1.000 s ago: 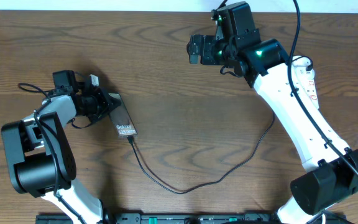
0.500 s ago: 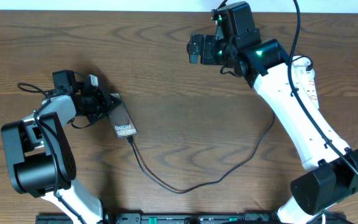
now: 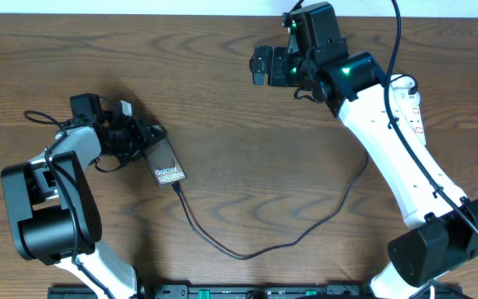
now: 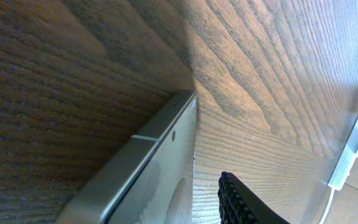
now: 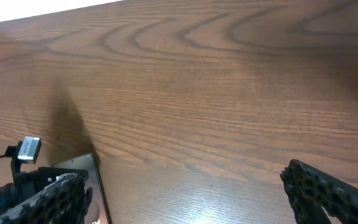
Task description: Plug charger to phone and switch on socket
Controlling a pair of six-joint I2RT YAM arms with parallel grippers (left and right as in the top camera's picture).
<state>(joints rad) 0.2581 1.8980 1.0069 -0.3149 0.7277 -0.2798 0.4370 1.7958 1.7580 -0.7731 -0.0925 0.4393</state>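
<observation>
On the left side of the wooden table (image 3: 222, 83), the smartphone (image 3: 166, 163) lies flat at a slant, its white "Galaxy S25 Ultra" text facing up. The left gripper (image 3: 143, 137) sits at the phone's upper end and overlaps it from above. In the left wrist view the phone's metal edge (image 4: 148, 168) fills the lower frame, with one textured black finger (image 4: 241, 202) just beside its screen. The other finger is hidden, but the gripper is opening and is not clamped on the phone, only close to it.

The charger cable (image 3: 239, 253) meets the phone's lower end, sags in a long loop toward the table's near edge, then climbs right toward the white power strip (image 3: 411, 100). That strip lies on the right side, partly covered by the right arm. It also shows small in the left wrist view, with a red mark on its face (image 4: 356, 152).

The right gripper (image 3: 260, 65) hangs over bare wood near the far edge, well apart from phone and strip. Its fingers (image 5: 334, 193) are spread wide, holding nothing.
</observation>
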